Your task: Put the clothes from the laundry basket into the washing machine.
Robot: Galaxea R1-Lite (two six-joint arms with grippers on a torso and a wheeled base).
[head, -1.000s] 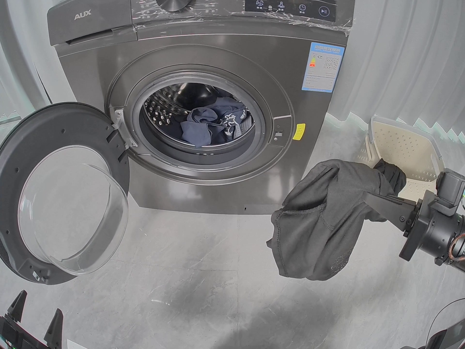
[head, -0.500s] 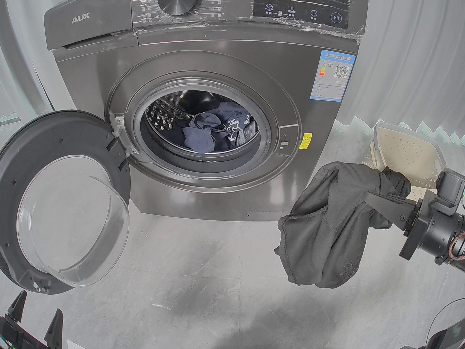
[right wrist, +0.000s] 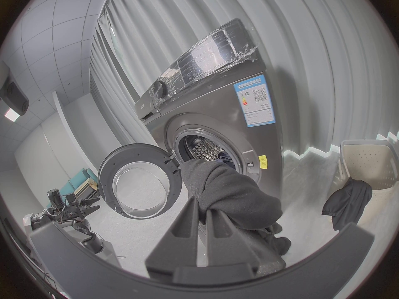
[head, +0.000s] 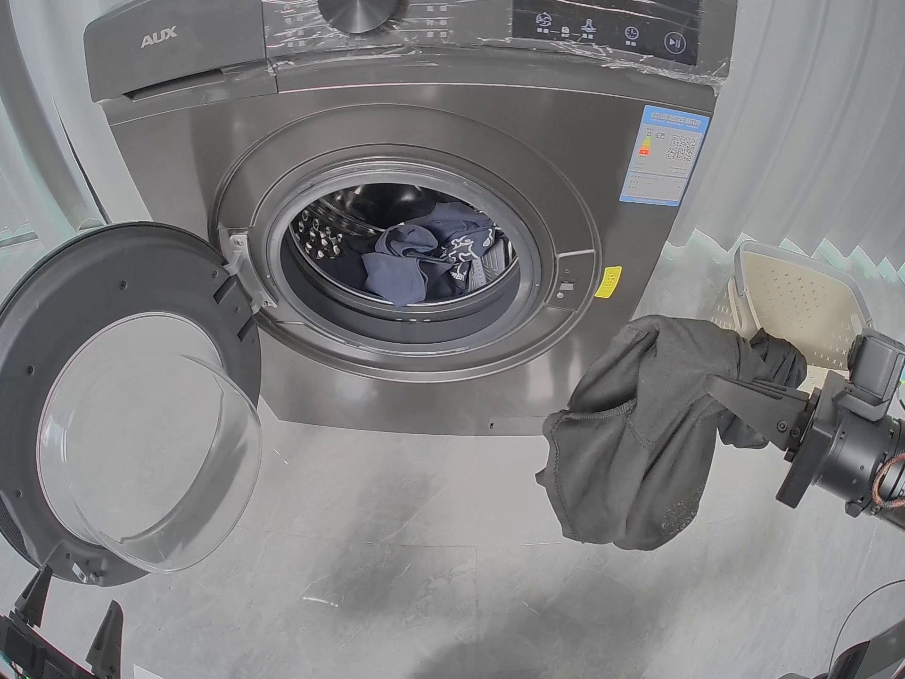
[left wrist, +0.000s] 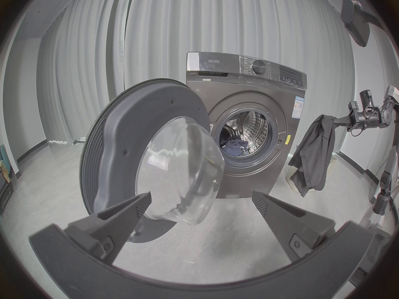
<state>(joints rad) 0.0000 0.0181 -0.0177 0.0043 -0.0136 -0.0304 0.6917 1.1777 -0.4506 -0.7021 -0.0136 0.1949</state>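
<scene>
Washing machine (head: pixel 405 106): one, grey metal front, clear film wrinkled over its control panel. The round door (head: pixel 123 398) is swung fully open to the robot's left; it has a dark plastic ring and a domed clear window. The perforated steel drum holds one heap of navy clothes (head: pixel 429 256).

Laundry basket (head: pixel 801 289): one, cream perforated plastic, on the floor to the right of the machine.

Right gripper (right wrist: pixel 203 216): jaws clenched on one dark grey garment (head: pixel 641 426), a soft knit that hangs in folds clear of the floor, between machine and basket. A dark fold by the basket rim is part of a separate garment.

Left gripper (left wrist: pixel 200 196): jaws spread wide and holding nothing, low in front of the open door.
</scene>
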